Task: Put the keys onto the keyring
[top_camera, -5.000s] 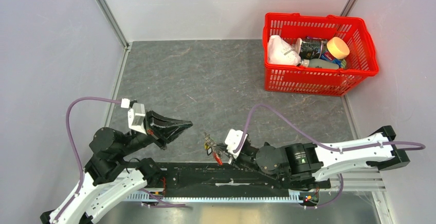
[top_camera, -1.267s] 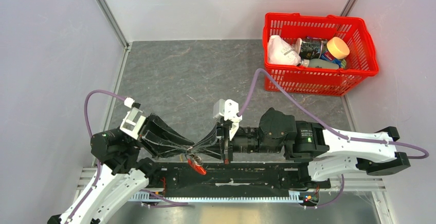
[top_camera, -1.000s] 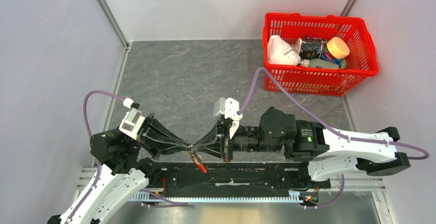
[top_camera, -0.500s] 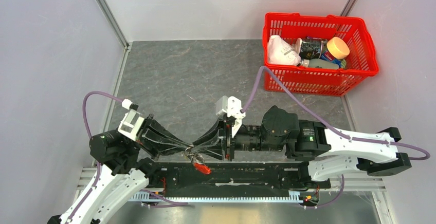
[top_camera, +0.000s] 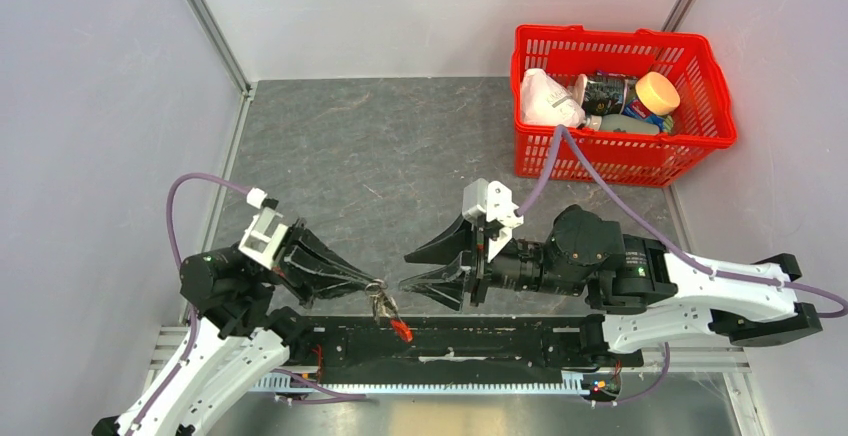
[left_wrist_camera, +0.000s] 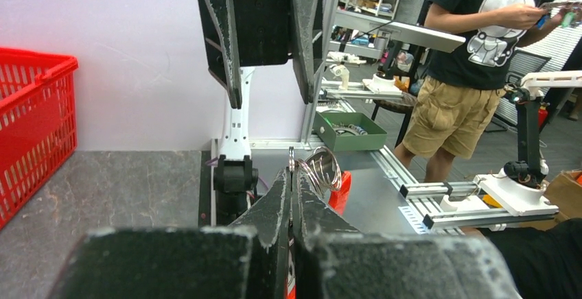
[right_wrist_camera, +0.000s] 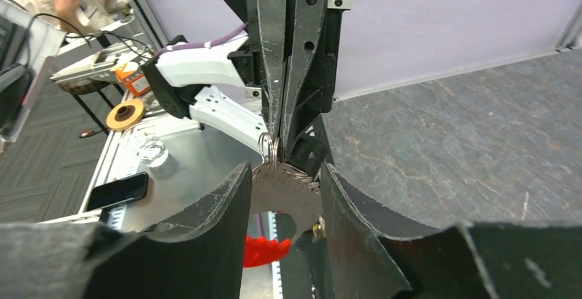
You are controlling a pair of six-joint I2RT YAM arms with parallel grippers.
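My left gripper [top_camera: 374, 284] is shut on the keyring [top_camera: 380, 287], a small metal ring. In the left wrist view the ring [left_wrist_camera: 321, 169] sticks up from my shut fingertips [left_wrist_camera: 292, 172]. The strap hangs below it, grey speckled [right_wrist_camera: 285, 190] with a red section [top_camera: 400, 331], over the near rail. My right gripper [top_camera: 403, 270] is open and empty, just right of the ring, jaws clear of the strap [right_wrist_camera: 285, 172]. A small brass glint [right_wrist_camera: 316, 229] shows beside the strap. The keys cannot be made out separately.
A red basket [top_camera: 622, 156] with a white bag, bottles and a jar stands at the back right. The black rail [top_camera: 450, 341] runs along the near edge. Grey walls close in the left, back and right sides. A person [left_wrist_camera: 480, 66] stands beyond the cell.
My right gripper has opened, let go of the keyring and pulled back to the right. My left gripper stays shut on the ring, and the strap hangs from it alone.
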